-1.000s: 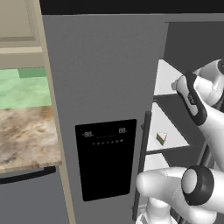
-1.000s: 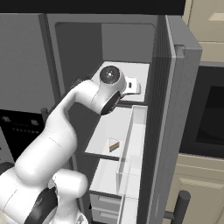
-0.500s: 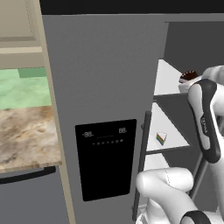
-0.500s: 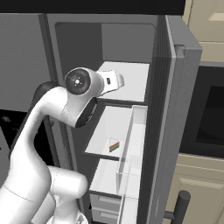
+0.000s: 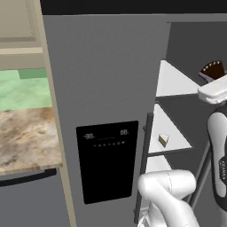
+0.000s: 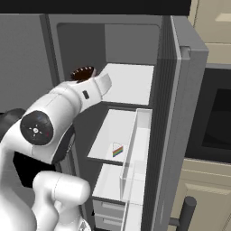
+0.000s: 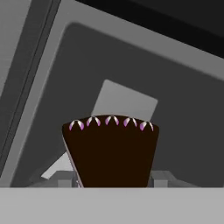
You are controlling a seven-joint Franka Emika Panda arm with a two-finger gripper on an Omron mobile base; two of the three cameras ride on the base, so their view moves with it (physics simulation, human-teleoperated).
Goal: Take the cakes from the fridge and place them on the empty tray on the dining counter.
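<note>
The fridge (image 5: 106, 88) has its left door shut and its right door (image 6: 176, 113) swung open. My gripper (image 7: 113, 181) is shut on a dark brown wedge of cake (image 7: 111, 153) with white-purple dollops along its wide edge. The dark cake (image 5: 212, 70) sits at the tip of my hand in front of the upper shelf (image 5: 175, 82), and in the right base view this cake (image 6: 83, 72) is at the shelf's left side. A second cake (image 5: 163, 140), white with coloured layers, lies on the middle shelf (image 6: 108, 135). The empty tray and the dining counter are out of view.
A black dispenser panel (image 5: 107, 162) and a dark bar handle (image 5: 144, 164) are on the shut door. The open door carries a clear bin (image 6: 137, 149). A beige veined worktop (image 5: 22, 142) lies left of the fridge, and a dark oven front (image 6: 216, 122) is on the right.
My hand has drawn back from deep over the upper shelf toward its left side, with the dark cake in it. The elbow has swung down and left. The layered slice has not moved.
</note>
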